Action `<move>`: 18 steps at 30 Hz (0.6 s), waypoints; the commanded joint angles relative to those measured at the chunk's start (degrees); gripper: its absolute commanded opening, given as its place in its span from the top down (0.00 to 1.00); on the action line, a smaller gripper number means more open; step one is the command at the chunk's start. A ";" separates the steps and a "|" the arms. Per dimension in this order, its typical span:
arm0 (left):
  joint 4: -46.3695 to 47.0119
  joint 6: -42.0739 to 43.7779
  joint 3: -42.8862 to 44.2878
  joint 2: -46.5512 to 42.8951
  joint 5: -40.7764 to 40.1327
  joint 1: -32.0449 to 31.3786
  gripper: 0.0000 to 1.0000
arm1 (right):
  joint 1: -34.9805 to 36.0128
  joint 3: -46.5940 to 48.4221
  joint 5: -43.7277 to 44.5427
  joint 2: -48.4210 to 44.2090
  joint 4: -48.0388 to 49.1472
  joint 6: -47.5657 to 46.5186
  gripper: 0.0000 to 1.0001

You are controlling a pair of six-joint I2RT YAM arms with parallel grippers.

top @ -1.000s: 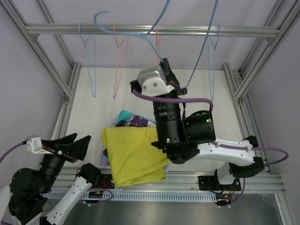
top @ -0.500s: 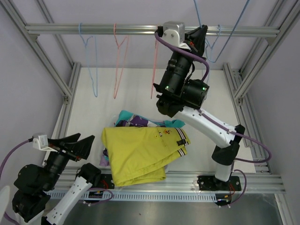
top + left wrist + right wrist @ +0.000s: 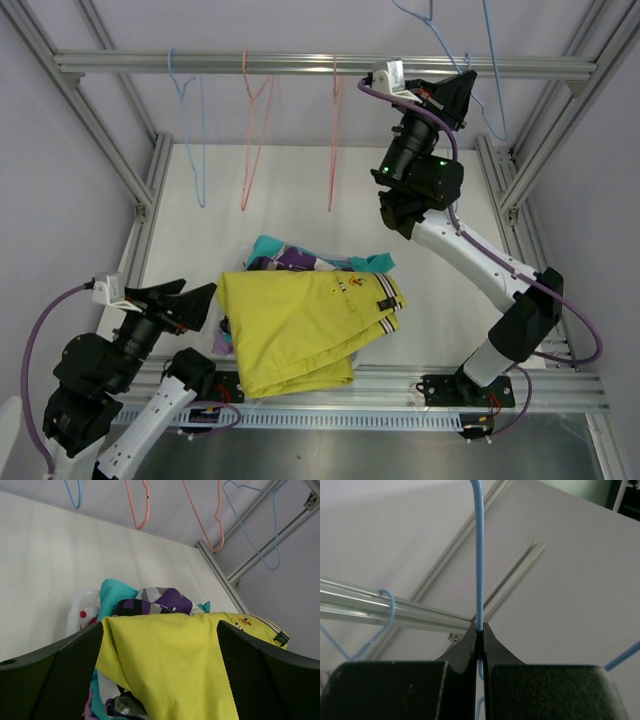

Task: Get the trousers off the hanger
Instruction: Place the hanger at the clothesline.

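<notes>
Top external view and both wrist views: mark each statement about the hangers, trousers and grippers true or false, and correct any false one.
1. The right gripper is shut on a blue hanger. True.
2. The yellow trousers hang on a hanger. False: they lie on top of the pile on the table.
3. The left gripper is open and holds nothing. True.
4. The pink hangers carry trousers. False: both hang bare on the rail.
</notes>
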 commanded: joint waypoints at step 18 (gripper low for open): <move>1.31 1.87 0.96 5.87 1.74 0.33 0.01 | -7.86 -5.73 -18.00 -23.61 -31.90 56.21 1.00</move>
